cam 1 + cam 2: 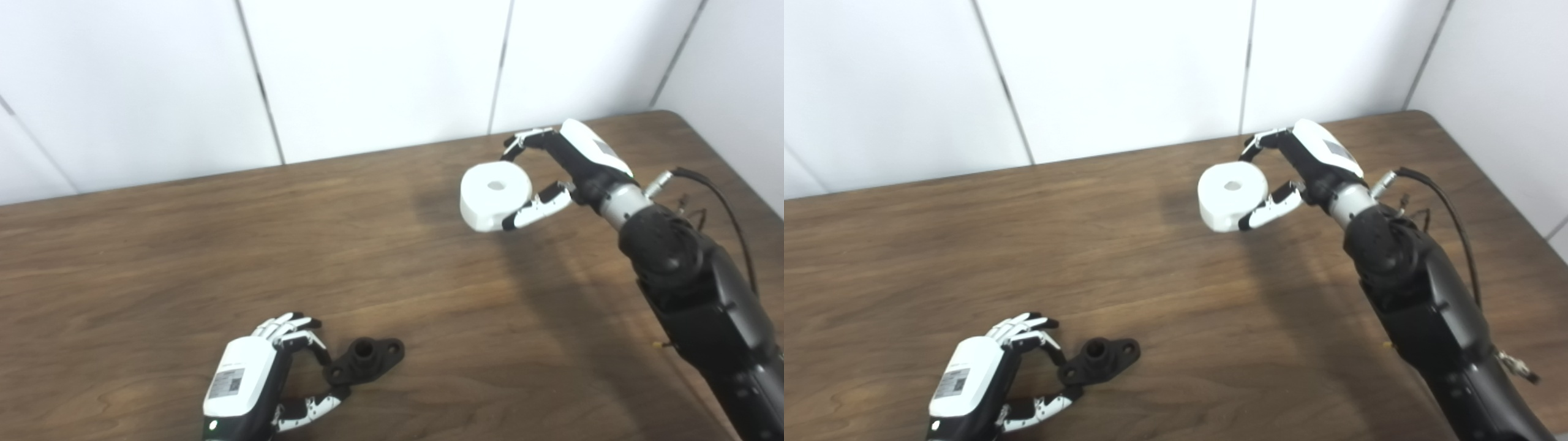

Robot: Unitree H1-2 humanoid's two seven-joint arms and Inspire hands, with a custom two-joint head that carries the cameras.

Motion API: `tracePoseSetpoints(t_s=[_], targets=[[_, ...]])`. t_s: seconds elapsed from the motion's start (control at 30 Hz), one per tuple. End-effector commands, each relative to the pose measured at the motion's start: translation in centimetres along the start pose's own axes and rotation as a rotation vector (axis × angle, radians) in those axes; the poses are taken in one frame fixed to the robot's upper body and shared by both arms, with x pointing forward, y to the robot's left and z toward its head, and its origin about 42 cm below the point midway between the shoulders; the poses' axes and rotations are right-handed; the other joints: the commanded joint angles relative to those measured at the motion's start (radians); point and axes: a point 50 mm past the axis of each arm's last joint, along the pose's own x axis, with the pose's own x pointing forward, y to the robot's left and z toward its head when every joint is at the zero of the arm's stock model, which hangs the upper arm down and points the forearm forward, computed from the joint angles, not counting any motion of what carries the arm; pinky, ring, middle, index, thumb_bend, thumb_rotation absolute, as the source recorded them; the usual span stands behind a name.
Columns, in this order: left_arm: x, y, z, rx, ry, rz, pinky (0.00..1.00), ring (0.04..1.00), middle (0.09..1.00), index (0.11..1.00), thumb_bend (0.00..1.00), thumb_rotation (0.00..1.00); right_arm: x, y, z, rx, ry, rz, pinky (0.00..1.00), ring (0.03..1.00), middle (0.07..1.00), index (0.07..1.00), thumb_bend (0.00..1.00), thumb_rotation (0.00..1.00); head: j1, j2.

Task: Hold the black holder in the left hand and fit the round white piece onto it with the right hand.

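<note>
The black holder point(365, 359) lies flat on the wooden table point(184, 257) near its front edge, its short tube pointing up between two lugs. My left hand point(257, 380) reaches in from the bottom, and its fingers point(306, 334) and thumb pinch the holder's left lug. Far to the right, toward the back, my right hand point(563, 174) is shut on the round white piece point(493, 195). The fingers lie over its far side and the thumb under its near side. The piece hangs above the table with its centre hole facing up.
White wall panels stand close behind the table's far edge. The table's right back corner point(674, 116) lies just beyond my right hand. A black cable point(723, 196) loops off my right forearm.
</note>
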Motion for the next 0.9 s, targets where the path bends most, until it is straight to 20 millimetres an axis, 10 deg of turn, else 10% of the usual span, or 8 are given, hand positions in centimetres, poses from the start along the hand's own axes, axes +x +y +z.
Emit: tracePoseSetpoints(t_s=[0.0, 0.87], targets=[[-0.6, -1.9, -0.7, 0.019, 0.067, -0.097, 0.85, 0.864, 0.791, 0.488, 0.52, 0.04, -0.5, -1.7, 2.1, -0.024, -0.070, -0.020, 0.88, 0.911, 0.807, 0.483, 0.52, 0.14, 0.006, 0.001], [0.6, -2.4, 0.8, 0.031, 0.083, -0.110, 0.90, 0.892, 0.817, 0.490, 0.52, 0.05, -4.2, 5.6, 9.0, 0.147, -0.257, 0.197, 0.90, 0.924, 0.820, 0.482, 0.52, 0.13, 0.102, 0.059]])
